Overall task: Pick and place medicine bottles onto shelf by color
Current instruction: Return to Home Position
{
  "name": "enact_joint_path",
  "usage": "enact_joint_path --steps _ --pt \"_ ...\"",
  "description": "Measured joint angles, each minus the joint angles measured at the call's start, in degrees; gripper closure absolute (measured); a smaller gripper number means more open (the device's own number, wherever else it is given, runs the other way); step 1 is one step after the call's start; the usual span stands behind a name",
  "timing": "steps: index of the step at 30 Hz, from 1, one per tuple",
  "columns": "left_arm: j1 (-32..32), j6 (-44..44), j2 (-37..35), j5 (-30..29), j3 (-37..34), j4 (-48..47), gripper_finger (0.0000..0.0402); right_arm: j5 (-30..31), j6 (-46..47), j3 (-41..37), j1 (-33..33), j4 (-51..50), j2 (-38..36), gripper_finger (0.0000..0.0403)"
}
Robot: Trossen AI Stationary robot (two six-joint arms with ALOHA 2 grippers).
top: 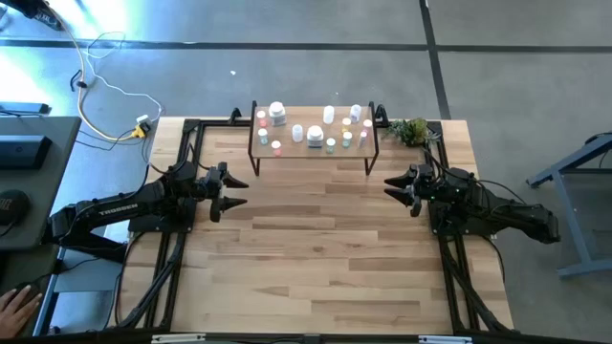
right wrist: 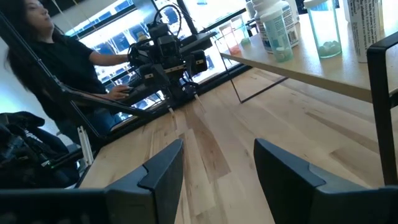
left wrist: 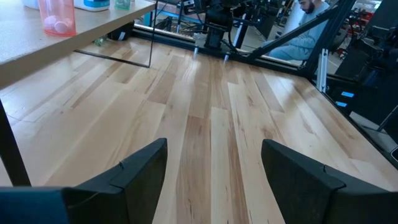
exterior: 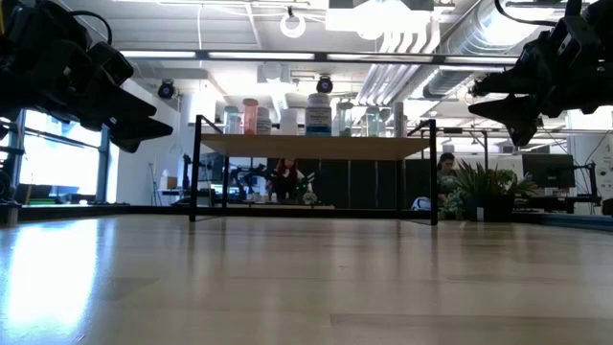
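The shelf [top: 311,143], a low light-wood board on thin black legs, stands at the table's far middle. Several small medicine bottles [top: 315,134] with pink, green and blue caps or tints stand upright on its top; the low view shows them in a row [exterior: 319,113]. My left gripper [top: 235,190] hovers open above the table, left of the shelf and nearer than it. My right gripper [top: 390,188] hovers open, right of the shelf. Both point toward the table's middle. In the wrist views the open fingers [left wrist: 211,171] [right wrist: 217,165] frame bare tabletop.
A small green plant [top: 409,130] sits at the far right corner beside the shelf. Black frame rails [top: 182,172] run along the table's left and right sides. A person's hand [top: 14,306] shows off the table's near left. The wide plank tabletop [top: 316,258] lies nearer than the shelf.
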Motion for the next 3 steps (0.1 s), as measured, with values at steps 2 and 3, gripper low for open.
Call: enact_joint_path --steps 2,3 --pt "0.0 0.0 0.0 -0.01 0.0 0.0 0.0149 0.0 0.12 0.0 0.0 0.0 0.02 0.0217" --pt "-0.01 0.0 0.0 -0.01 0.0 0.0 0.0149 0.0 0.11 0.0 0.0 0.0 0.02 0.0217"
